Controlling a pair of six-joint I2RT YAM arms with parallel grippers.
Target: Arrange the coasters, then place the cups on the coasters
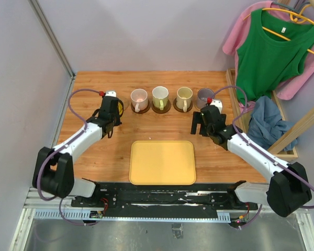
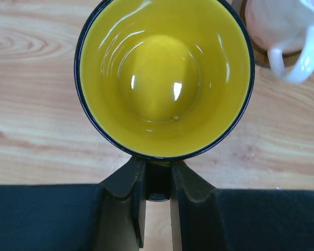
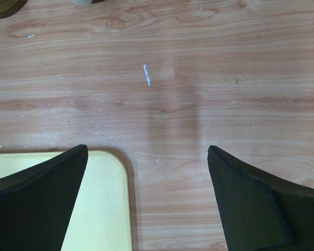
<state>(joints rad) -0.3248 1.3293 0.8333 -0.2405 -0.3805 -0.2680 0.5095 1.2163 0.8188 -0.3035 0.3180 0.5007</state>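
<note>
My left gripper (image 1: 114, 111) is shut on the handle of the yellow cup (image 2: 165, 78), whose dark-rimmed mouth fills the left wrist view; only a sliver of the yellow cup (image 1: 120, 108) shows from above. What lies under it is hidden. To its right stand the pink cup (image 1: 139, 98), the green-white cup (image 1: 160, 95) and the cream cup (image 1: 184, 95), each on a dark coaster (image 1: 161, 109). The grey-purple cup (image 1: 203, 97) ends the row. My right gripper (image 1: 199, 124) hangs open over bare wood below that cup, its jaws spread wide around nothing.
A yellow tray (image 1: 163, 162) lies at the near middle; its corner (image 3: 102, 209) shows beside my right fingers. A wooden rack (image 1: 235, 104) with hanging clothes (image 1: 272, 52) stands at the right edge. Walls close off the left and back.
</note>
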